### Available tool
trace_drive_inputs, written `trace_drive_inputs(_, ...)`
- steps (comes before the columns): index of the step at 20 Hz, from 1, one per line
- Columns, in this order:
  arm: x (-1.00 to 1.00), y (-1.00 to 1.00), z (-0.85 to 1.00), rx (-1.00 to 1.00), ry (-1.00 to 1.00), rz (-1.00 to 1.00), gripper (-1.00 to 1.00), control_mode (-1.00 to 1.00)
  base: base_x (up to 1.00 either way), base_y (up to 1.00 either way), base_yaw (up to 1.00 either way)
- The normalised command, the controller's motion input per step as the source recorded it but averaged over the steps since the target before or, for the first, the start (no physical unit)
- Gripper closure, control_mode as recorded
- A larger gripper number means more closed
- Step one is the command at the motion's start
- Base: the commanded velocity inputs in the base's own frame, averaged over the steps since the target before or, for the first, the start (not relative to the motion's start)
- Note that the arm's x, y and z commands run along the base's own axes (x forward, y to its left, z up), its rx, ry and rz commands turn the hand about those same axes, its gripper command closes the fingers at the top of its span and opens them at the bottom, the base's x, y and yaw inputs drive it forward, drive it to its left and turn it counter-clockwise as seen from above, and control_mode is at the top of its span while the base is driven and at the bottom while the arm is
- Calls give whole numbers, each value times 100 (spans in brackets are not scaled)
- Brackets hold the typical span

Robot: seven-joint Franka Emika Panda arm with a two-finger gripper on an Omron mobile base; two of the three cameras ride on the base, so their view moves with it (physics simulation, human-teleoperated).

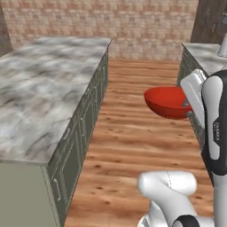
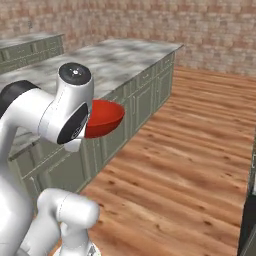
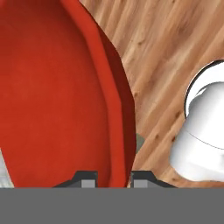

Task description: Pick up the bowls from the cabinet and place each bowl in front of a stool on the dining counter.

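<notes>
My gripper [image 3: 113,178] is clamped on the rim of the red bowl [image 3: 52,92]: in the hand view one fingertip [image 3: 87,179] sits inside the rim, the other just outside, w/ the rim wall pinched between them. Most of the bowl's inside spreads up and away from my fingers in that view; its outer wall drops off on the side toward the wood floor [image 3: 166,39].

From the left base view the red bowl [image 1: 166,101] hangs off my hand in mid-air, rim roughly level, bottom pointing down, nothing under it but floor [image 1: 133,133]. My wrist is by the bowl's near edge there, and I can see the fingertips in that view. From the right base view the bowl [image 2: 102,117] sticks out from behind my forearm, again off any surface.

The dining counter [image 1: 40,93], marble top w/ pale green base, is off to the side of my hand, across a strip of floor; the bowl is near it but not over it and not touching. In the right base view the counter [image 2: 120,60] runs beyond the bowl, its top abt level w/ the bowl's rim or a bit higher, can't tell exactly.

A second, narrower marble counter [image 1: 206,55] is on my other side, behind my arm.
</notes>
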Motion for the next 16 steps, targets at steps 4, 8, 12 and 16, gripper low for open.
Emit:
trace_drive_inputs(4, 0, 0, 0, 0, 0, 0, 100, 100, 100, -100, 21)
trace_drive_inputs(8, 0, 0, 0, 0, 0, 0, 100, 100, 100, -96, 22)
trace_drive_inputs(12, 0, 0, 0, 0, 0, 0, 100, 100, 100, -78, 23)
trace_drive_inputs(16, 0, 0, 0, 0, 0, 0, 100, 100, 100, -68, 22)
